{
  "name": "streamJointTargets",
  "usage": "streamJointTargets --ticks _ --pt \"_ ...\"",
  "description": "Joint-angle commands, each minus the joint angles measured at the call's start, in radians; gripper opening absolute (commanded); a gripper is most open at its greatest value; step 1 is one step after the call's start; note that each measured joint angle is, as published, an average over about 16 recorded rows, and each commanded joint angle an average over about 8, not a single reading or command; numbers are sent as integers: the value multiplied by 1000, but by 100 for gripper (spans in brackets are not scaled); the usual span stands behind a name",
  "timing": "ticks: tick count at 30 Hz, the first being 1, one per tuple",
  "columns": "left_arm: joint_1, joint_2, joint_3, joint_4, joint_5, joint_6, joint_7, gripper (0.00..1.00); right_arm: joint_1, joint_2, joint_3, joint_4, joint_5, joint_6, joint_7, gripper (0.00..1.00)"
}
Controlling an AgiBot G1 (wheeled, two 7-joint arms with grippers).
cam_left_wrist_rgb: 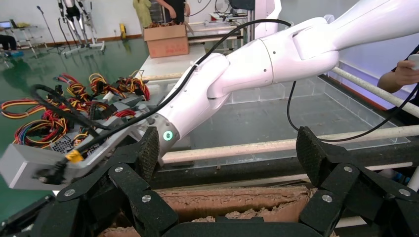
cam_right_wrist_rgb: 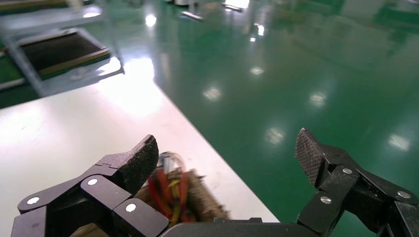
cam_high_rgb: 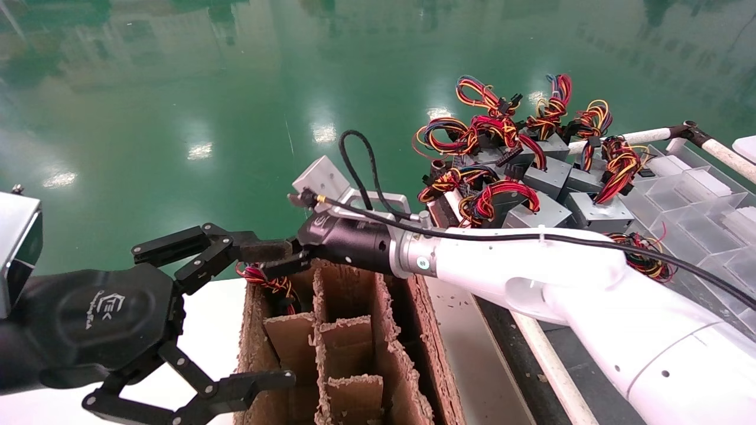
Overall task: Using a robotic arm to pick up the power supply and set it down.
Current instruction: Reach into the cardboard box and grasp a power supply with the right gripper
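Nearest, at the left, the idle left gripper (cam_high_rgb: 204,321), black with linkage fingers, hangs beside the brown cardboard divider box (cam_high_rgb: 348,354) with its jaws spread wide and nothing between them. The box's near cells look empty; its torn partitions stand ragged. Above its far left corner the glossy white robotic arm (cam_high_rgb: 531,260) reaches in from the right, and its right gripper (cam_high_rgb: 277,251) hovers there, jaws parted in the right wrist view and holding nothing. Directly below it, in the far left cell, red and yellow wires (cam_high_rgb: 266,282) show, so a power supply (cam_high_rgb: 277,295) appears to sit down in that cell, its body mostly hidden. Farther right lies the heap of grey sheet-metal boxes (cam_high_rgb: 549,177) with coloured wire bundles. The risk, as I judge it: loose wires could snag on a finger or the ragged cardboard and drag the unit or the box.
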Motion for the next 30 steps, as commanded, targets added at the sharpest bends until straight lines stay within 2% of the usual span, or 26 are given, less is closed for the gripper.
streamJointTargets --ticks 1,8,19,20,21,27,28,30 --pt "0 0 0 0 0 0 0 100 2 -1 -31 10 34 49 14 100" --pt "0 0 1 0 0 0 0 100 11 0 -130 49 151 97 75 100" --pt "0 -1 1 0 -1 -1 1 100 35 1 -278 72 237 77 97 100" --pt "0 -1 1 0 -1 -1 1 100 38 1 -290 72 239 76 98 97" --pt "0 -1 1 0 -1 -1 1 100 40 1 -301 71 242 76 98 88" --pt "0 -1 2 0 -1 -1 1 100 53 1 -343 67 268 87 95 13" --pt "0 -1 2 0 -1 -1 1 100 54 1 -348 67 273 89 93 4" --pt "0 -1 2 0 -1 -1 1 100 56 2 -357 66 282 93 89 0"
